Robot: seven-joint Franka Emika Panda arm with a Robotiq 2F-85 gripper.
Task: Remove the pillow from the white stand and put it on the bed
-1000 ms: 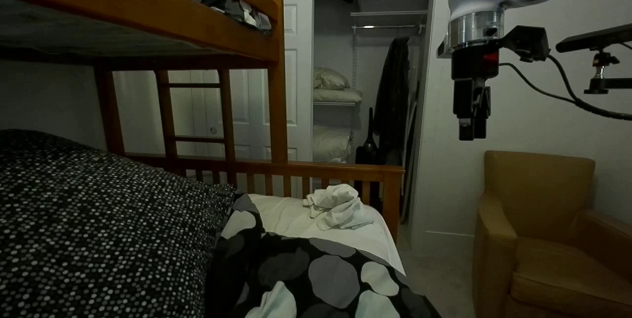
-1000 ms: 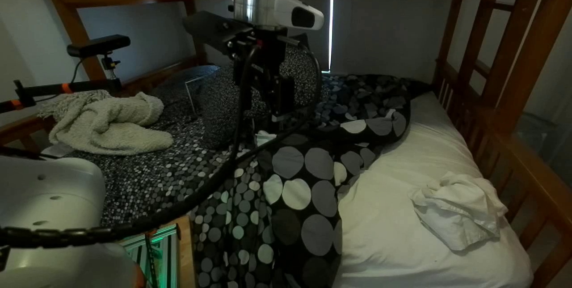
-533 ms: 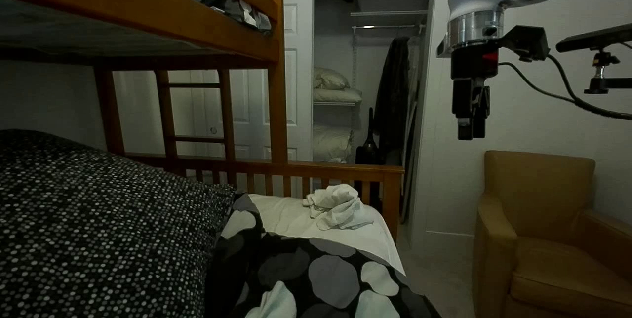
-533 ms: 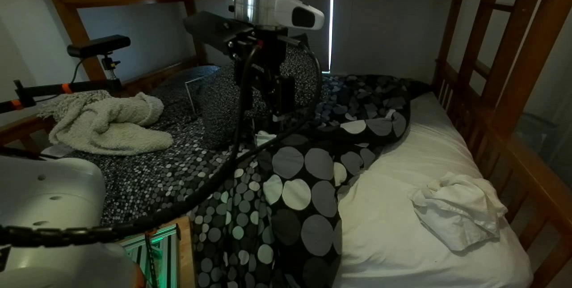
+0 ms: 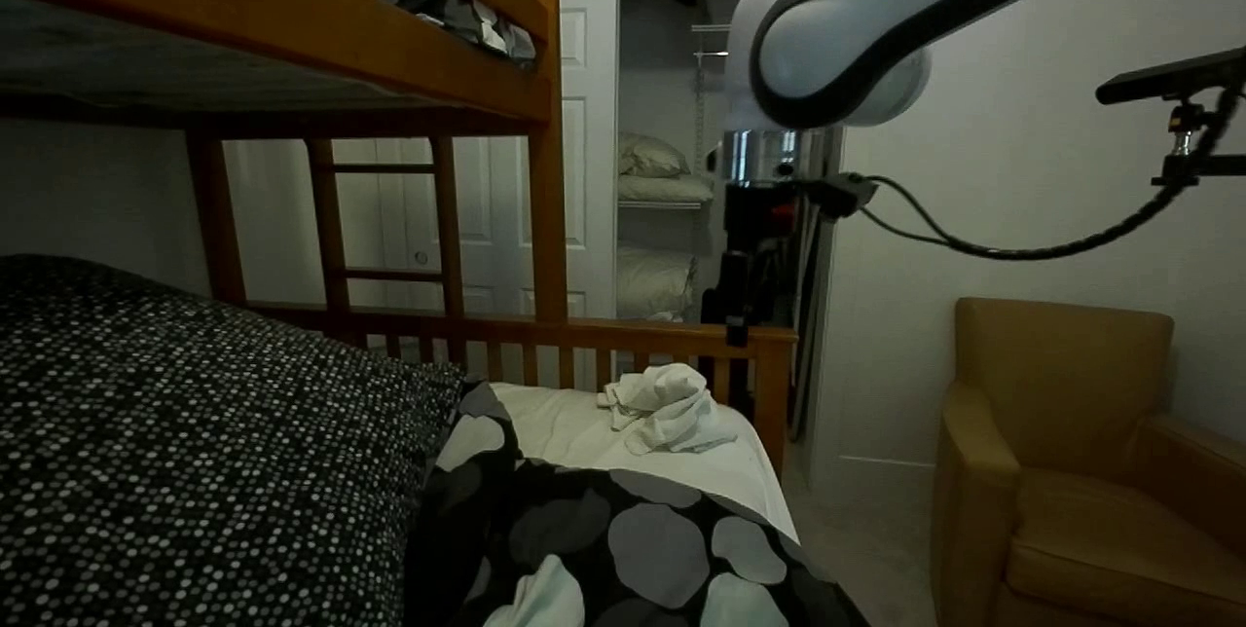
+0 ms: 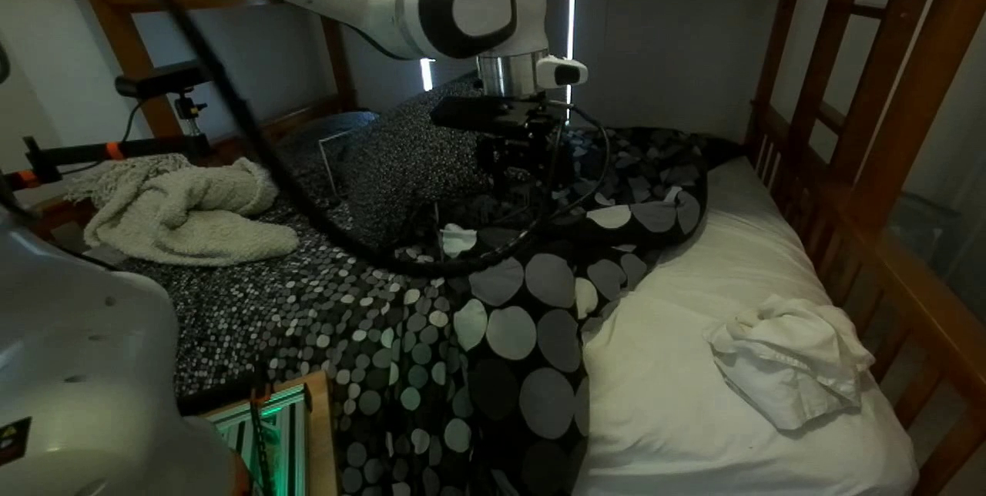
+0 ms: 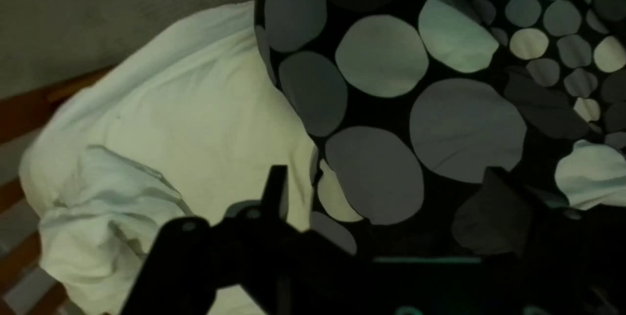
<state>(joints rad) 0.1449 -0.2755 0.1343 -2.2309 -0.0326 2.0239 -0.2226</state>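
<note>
In the wrist view I'm looking down at the orange-brown wooden bunk bed [image 7: 27, 112], and the jaws of my black two-finger gripper [image 7: 389, 173] are standing nice and wide, spanning the border between the white fabric sheet [image 7: 210, 104] and the black duvet with big grey and white circles [image 7: 376, 173]. A crumpled white cloth [image 7: 98, 236] is lying near the slatted end edge.

In an exterior view my white-and-black jointed arm [image 5: 847, 53] is reaching in and the gripper is pointing down, well apart from the big puffy black pillow with tiny grey dots [image 5: 224, 442]. A boxy tan armchair [image 5: 1071, 413] is standing past the bed's side edge.

In an exterior view the pillow is looming between the bed's two end edges, with a thin white wire-like frame [image 6: 326, 165] showing right beside it; whether it's resting on that frame, I'm honestly not able to tell. A nubby cream blanket [image 6: 185, 211] is lying near the opposite end edge from the cloth.
</note>
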